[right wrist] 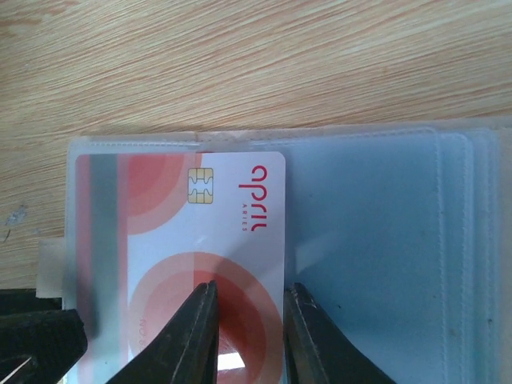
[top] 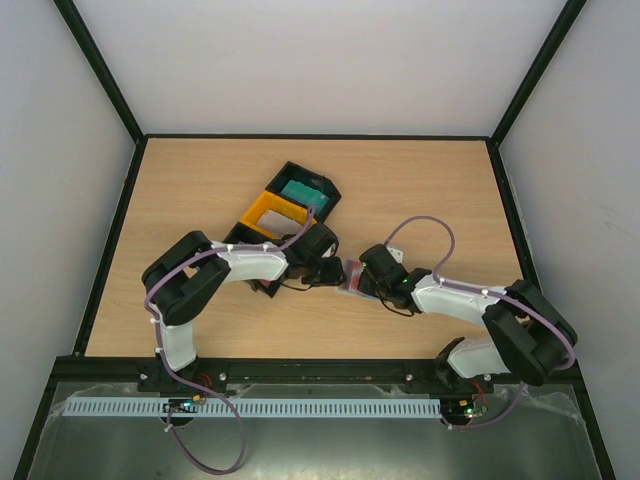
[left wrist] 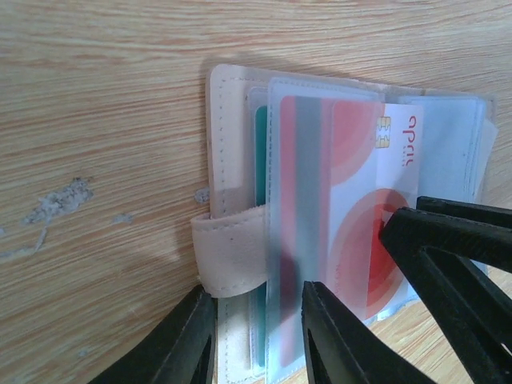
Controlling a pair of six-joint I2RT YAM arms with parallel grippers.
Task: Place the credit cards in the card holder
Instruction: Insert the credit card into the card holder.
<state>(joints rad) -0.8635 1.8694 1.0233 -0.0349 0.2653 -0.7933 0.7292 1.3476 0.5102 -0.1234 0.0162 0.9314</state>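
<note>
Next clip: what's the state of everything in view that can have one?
card holder: open, lying flat.
red-and-white card: partly in a clear sleeve, chip end out.
teal card: tucked in a holder slot.
black tray: holds a teal stack.
yellow tray: contents unclear.
left gripper: open, over the holder's strap edge.
right gripper: open, astride the red-and-white card's edge.

We've got a beige card holder (left wrist: 232,160) with blue-grey see-through sleeves on a pale wood-grain worktop (left wrist: 96,120). Inside it, the credit card (right wrist: 160,240) is white with red concentric rings, a grey stripe, a gold chip and red lettering. A teal card (left wrist: 261,152) peeks out beside it. Off from the card holder there's a yellow tray (top: 272,213) and a black tray (top: 322,200).
</note>
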